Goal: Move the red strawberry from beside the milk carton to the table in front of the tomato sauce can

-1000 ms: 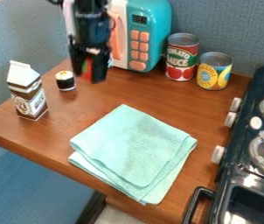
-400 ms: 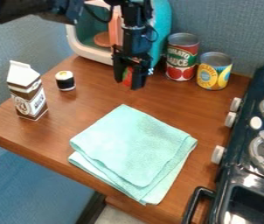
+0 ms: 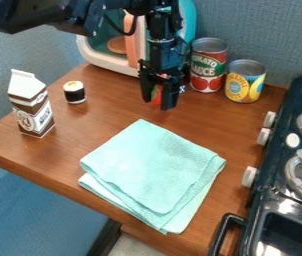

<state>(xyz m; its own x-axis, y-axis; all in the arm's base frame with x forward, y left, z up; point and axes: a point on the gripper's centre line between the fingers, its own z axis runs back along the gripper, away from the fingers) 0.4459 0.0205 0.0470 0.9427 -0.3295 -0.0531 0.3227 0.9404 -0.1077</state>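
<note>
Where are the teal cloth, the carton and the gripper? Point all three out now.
Teal cloth (image 3: pixel 152 167), camera view: middle of its folded top layer.
Carton (image 3: pixel 29 116), camera view: its printed body, below the white top.
Gripper (image 3: pixel 158 103), camera view: midway between its fingertips.

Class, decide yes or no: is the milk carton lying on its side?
No, the milk carton stands upright on the wooden table.

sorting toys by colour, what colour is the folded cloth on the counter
The cloth is pale mint green, seen in the camera view.
</note>
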